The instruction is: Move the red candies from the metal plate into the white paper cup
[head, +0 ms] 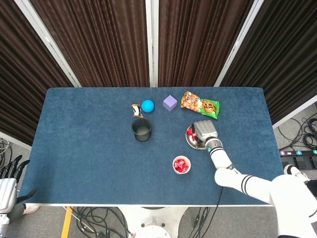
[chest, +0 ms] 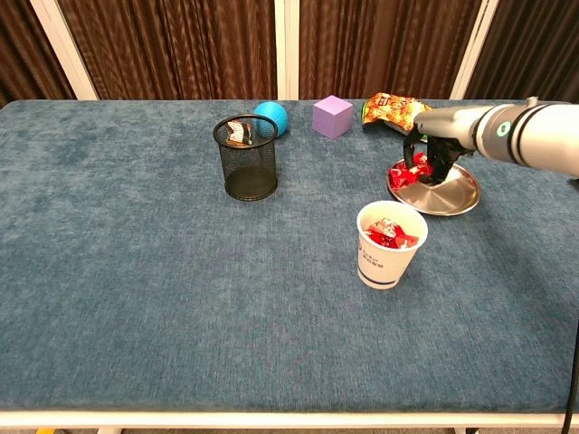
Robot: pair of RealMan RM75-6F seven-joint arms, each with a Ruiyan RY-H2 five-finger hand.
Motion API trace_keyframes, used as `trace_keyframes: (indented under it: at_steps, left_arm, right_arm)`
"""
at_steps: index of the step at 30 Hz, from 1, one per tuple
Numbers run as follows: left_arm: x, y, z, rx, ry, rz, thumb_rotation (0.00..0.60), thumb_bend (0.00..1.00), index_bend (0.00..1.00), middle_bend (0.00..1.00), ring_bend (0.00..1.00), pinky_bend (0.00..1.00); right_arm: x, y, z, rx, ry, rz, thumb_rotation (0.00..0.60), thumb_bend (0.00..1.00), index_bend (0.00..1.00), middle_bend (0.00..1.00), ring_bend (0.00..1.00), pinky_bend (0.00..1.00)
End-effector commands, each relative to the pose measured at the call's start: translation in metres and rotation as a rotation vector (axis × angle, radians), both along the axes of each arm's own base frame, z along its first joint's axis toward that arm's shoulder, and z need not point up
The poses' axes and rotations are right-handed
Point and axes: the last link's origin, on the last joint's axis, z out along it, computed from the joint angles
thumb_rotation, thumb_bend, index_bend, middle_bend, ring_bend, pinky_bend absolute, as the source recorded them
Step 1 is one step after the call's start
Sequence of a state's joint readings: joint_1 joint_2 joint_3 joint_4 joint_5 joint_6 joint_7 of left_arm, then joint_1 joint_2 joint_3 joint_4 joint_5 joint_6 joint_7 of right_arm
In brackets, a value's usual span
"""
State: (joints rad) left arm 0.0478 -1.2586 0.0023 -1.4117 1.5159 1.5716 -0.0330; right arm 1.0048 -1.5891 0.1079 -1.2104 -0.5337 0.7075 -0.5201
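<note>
Blue table (chest: 136,298), upright white paper cup (chest: 389,246) (candy-filled)

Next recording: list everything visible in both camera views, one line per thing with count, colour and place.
metal plate: one, silver, right of centre on the table.
red candies: several, red, at the plate's left edge under the right hand.
white paper cup: one, white, in front of the plate, with red candies inside.
mesh cup: one, black, centre.
ball: one, blue, behind the mesh cup.
small packet: one, orange, white and black, left of the ball.
cube: one, purple, rear centre.
snack bag: one, orange and green, behind the plate.
table: one, blue cloth.
left hand: beside the table's left front corner, holding nothing.
right hand: over the plate, fingers down among the candies.
</note>
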Motion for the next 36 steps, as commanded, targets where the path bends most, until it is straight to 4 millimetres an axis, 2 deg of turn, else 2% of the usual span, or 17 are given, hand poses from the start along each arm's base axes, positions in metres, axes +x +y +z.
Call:
trace_keyframes:
  at_steps: [1,6,9,12,19,26,30,36]
  left_arm:
    - [0.001,0.001,0.000,0.000,0.001,-0.004,0.600,0.00,0.21,0.16,0.14,0.19]
    - [0.003,0.002,0.001,0.000,0.005,-0.010,0.600,0.00,0.21,0.16,0.14,0.19]
    - [0.005,0.002,0.002,0.002,0.006,-0.015,0.600,0.00,0.21,0.16,0.14,0.19]
    - [0.007,0.003,0.001,-0.001,0.006,-0.021,0.600,0.00,0.21,0.16,0.14,0.19]
    - [0.007,0.002,0.003,0.004,0.007,-0.016,0.600,0.00,0.21,0.16,0.14,0.19]
    - [0.007,0.002,0.001,-0.001,0.005,-0.016,0.600,0.00,0.21,0.16,0.14,0.19]
    - [0.006,0.002,0.002,0.000,0.005,-0.015,0.600,0.00,0.21,0.16,0.14,0.19]
    - [0.007,0.003,0.001,0.000,0.006,-0.018,0.600,0.00,0.21,0.16,0.14,0.19]
  right_arm:
    - [0.018,0.023,0.040,-0.012,-0.109,0.083,0.600,0.38,0.51,0.96,0.93,1.00]
    - [0.036,0.062,0.067,0.045,-0.218,0.178,0.600,0.38,0.51,0.96,0.93,1.00]
    - [0.041,0.080,0.070,0.092,-0.239,0.231,0.600,0.38,0.51,0.96,0.93,1.00]
    - [0.042,0.090,0.064,0.134,-0.240,0.262,0.600,0.38,0.52,0.96,0.93,1.00]
    - [0.042,0.104,0.048,0.203,-0.230,0.299,0.600,0.38,0.51,0.96,0.93,1.00]
    - [0.037,0.107,0.038,0.225,-0.204,0.302,0.600,0.38,0.45,0.96,0.93,1.00]
    - [0.036,0.107,0.038,0.225,-0.202,0.301,0.600,0.38,0.38,0.96,0.93,1.00]
    - [0.037,0.105,0.047,0.198,-0.219,0.299,0.600,0.38,0.35,0.96,0.93,1.00]
